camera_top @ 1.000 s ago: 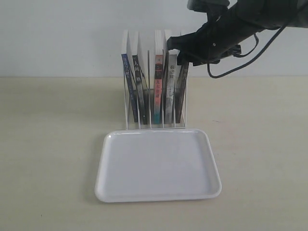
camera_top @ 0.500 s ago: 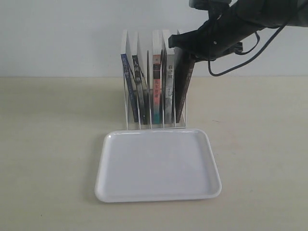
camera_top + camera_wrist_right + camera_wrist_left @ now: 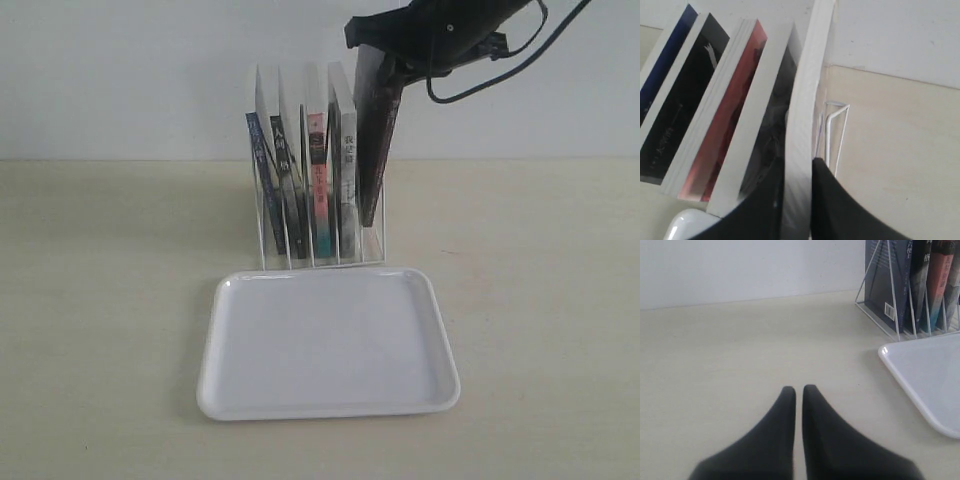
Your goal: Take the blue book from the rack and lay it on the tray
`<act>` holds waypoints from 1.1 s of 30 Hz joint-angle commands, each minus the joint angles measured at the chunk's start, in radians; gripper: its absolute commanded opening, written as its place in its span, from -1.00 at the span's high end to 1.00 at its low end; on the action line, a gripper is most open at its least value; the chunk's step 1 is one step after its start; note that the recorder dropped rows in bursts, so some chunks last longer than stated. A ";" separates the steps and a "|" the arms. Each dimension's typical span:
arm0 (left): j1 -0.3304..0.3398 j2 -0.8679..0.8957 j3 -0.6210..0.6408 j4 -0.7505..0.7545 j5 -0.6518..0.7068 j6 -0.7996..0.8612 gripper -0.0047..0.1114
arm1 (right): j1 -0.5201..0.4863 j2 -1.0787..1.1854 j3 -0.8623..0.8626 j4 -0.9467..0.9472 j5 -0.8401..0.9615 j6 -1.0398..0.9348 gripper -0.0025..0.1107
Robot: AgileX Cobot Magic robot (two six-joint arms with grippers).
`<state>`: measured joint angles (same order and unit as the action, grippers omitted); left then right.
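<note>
Right gripper (image 3: pixel 797 162): I am clamping down on the white page edges of a dark-spined book (image 3: pixel 375 140), one finger on each cover. This is the book at the right end of the rack (image 3: pixel 372 245). It is hanging tilted, with its top riding above its neighbours and its lower end down among the wires of the rightmost slot.

Left gripper (image 3: pixel 798 388): I am hovering low over the table (image 3: pixel 540 300), left of the tray (image 3: pixel 330 340). The fingers are pressed nearly together with only a sliver between them, gripping nothing.

The blue book (image 3: pixel 262 180) is not the one I am holding. It is standing at the opposite end, in the rack's leftmost slot, leaning slightly, spine toward the tray. Beside it a black-spined book (image 3: pixel 285 180) is standing, then a red-and-teal-spined book (image 3: pixel 318 180), then a pale-spined book (image 3: pixel 347 180) right next to the one I am gripping.

The tray is lying flat just in front of the rack, with nothing on it.
</note>
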<state>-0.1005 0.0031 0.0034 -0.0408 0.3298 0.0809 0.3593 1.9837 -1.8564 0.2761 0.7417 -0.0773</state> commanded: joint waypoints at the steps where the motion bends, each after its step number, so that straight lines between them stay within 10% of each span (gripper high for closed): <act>1: 0.000 -0.003 -0.003 0.001 -0.015 -0.007 0.84 | 0.000 -0.021 -0.056 -0.079 0.041 0.059 0.96; 33: 0.000 -0.003 -0.003 0.001 -0.015 -0.007 0.84 | 0.000 0.086 -0.059 -0.113 -0.038 0.077 0.96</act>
<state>-0.1005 0.0031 0.0034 -0.0408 0.3298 0.0809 0.3593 2.0699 -1.9108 0.1647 0.7352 0.0000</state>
